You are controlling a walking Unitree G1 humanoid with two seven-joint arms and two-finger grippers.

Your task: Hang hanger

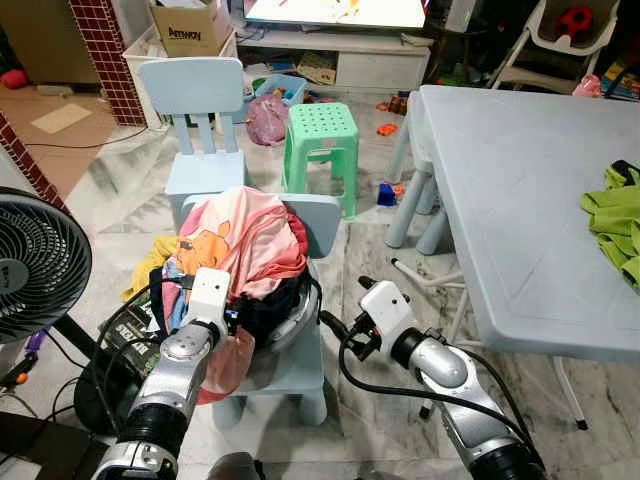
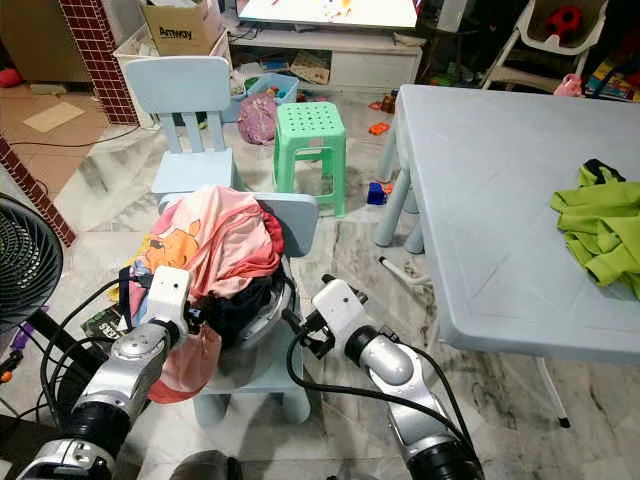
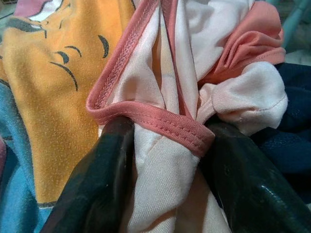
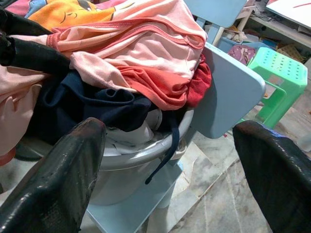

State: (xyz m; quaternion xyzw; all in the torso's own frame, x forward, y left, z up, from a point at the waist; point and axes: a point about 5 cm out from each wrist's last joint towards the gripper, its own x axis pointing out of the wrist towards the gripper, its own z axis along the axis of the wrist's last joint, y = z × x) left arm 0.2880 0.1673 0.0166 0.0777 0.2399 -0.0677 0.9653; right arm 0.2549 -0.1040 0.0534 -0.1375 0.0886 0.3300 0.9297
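Observation:
A heap of clothes fills a grey basin [image 4: 131,160] that stands on a small light-blue chair [image 1: 300,372]. On top lies a pink garment [image 1: 250,235] with an orange cartoon print. My left gripper [image 3: 165,145] reaches into the left side of the heap and is partly open around a fold of that garment's pink hem [image 3: 160,121]. A dark blue garment [image 4: 87,104] lies beneath it. My right gripper [image 4: 170,131] stands open just right of the basin, apart from it, with nothing between its fingers [image 1: 332,322].
A black fan [image 1: 35,265] stands close on the left, with cables on the floor by it. A light-blue table [image 1: 520,200] with a green cloth [image 1: 615,215] is on the right. Behind the chair are a green stool [image 1: 320,135] and a second blue chair [image 1: 195,95].

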